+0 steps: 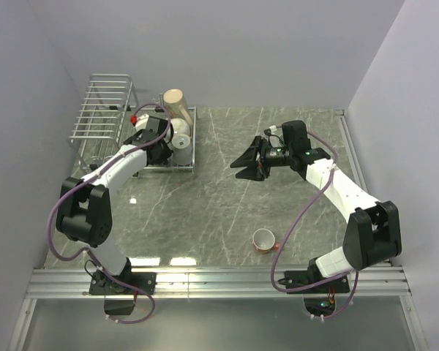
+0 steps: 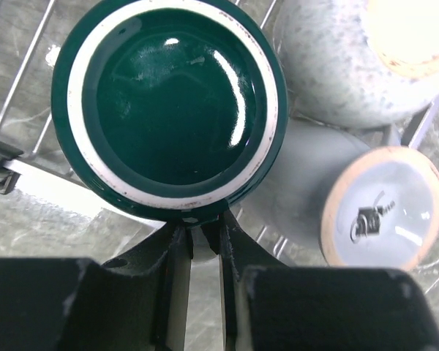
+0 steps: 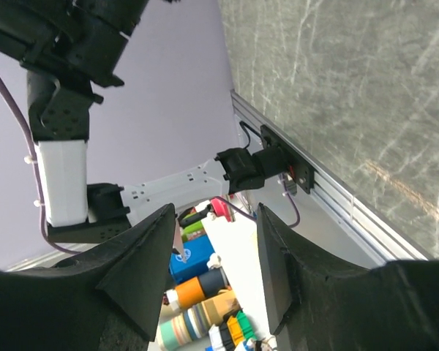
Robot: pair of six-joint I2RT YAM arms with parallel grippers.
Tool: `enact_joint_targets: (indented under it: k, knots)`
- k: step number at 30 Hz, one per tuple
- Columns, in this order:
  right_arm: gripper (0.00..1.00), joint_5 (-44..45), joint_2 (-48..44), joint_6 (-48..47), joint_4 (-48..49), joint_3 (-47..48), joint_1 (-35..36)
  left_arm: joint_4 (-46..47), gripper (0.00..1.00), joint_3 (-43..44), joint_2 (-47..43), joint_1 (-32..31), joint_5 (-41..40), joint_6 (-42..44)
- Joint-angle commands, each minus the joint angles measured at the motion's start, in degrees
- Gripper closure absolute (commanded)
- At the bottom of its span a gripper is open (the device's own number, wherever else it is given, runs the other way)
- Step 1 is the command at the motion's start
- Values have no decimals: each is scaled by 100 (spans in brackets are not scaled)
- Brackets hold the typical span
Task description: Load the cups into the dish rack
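The small red cup [image 1: 263,239] stands near the table's [image 1: 205,205] front edge: hard, glazed, slippery, best pinched across its rim. Beyond, the right gripper's [image 3: 216,219] jaws hang half open, empty. Farthest, the left gripper's [image 2: 203,230] jaws pinch the dark green cup [image 2: 168,102] at the rack [image 1: 102,110].

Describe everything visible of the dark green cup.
The dark green cup looks like glossy glazed ceramic and catches bright highlights. The left wrist view faces one round end, with a thin white, slightly speckled ring just inside the edge; whether that is the opening or the base, I cannot tell. No handle shows. It is over the dish rack wires, beside a speckled pale cup. The left end effector is shut at its near edge.
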Motion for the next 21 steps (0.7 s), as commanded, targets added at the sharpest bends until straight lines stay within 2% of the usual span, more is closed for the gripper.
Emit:
enact_joint_targets:
  k: [1,15,16,17,19,21]
  knots:
    - [44,40,-271,-257,-247,-27,-38,641,100,108,16,5,-279,-262]
    - [45,58,-350,-626,-661,-62,-29,686,100,-130,192,-66,-25,-703]
    - [45,58,-342,-635,-678,-62,-21,659,98,-130,192,-74,-33,-720]
    - [45,58,-333,-627,-670,-62,-20,624,85,-130,192,-83,-25,-720]
    - [45,58,-333,-635,-679,-45,-3,650,77,-156,201,-92,28,-729]
    - [45,66,-306,-653,-687,-36,32,676,62,-174,192,-101,98,-720]
